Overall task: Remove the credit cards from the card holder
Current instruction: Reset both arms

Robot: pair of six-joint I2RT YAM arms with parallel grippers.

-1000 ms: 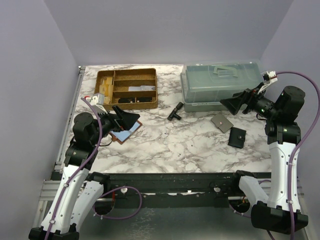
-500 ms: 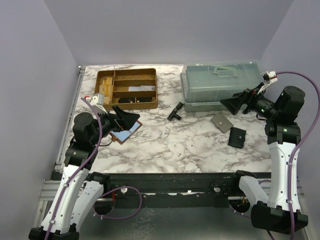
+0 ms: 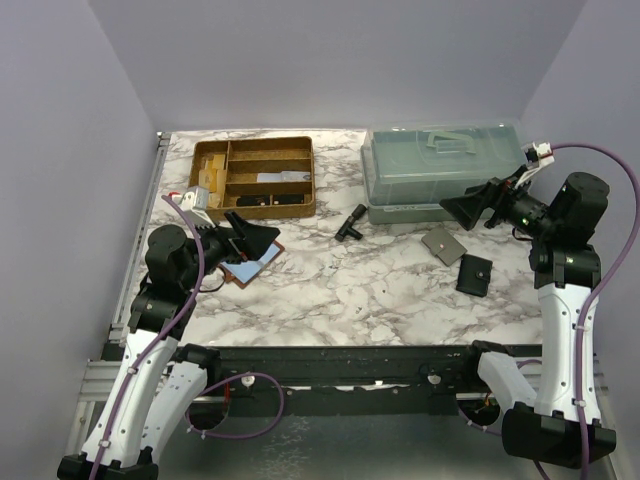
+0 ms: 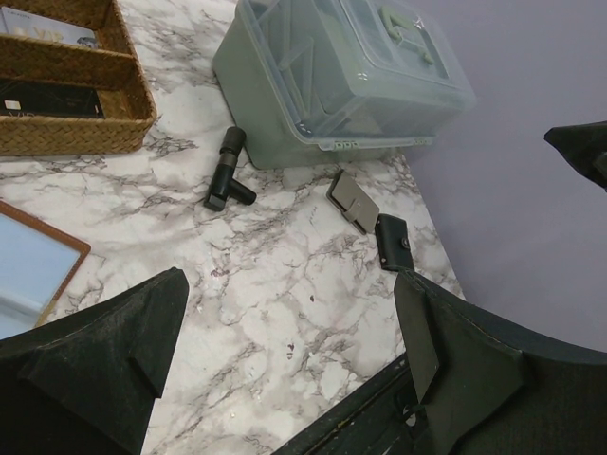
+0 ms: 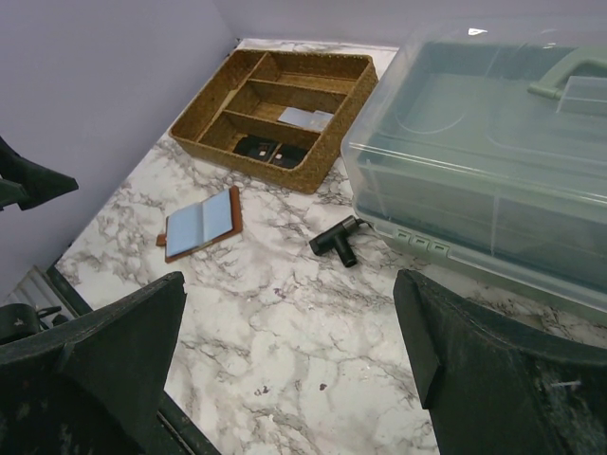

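Card holder (image 3: 248, 268), open, flat on counter (image 3: 380, 290) at left, in front of woven tray (image 3: 311, 180), light blue credit card (image 3: 263, 258) showing inside; left claw (image 3: 260, 232) spread, empty, raised high above the counter; right claw (image 3: 452, 207) spread, empty, beside clear lidded box (image 3: 440, 170).

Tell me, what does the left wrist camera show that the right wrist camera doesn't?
Only the left wrist view shows the grey square piece and the small black pouch. Only the right wrist view shows the card holder whole, lying open, and all of the woven tray; the left wrist view catches just a corner of each. Both show the black T-shaped part, the clear lidded box and the marble table.
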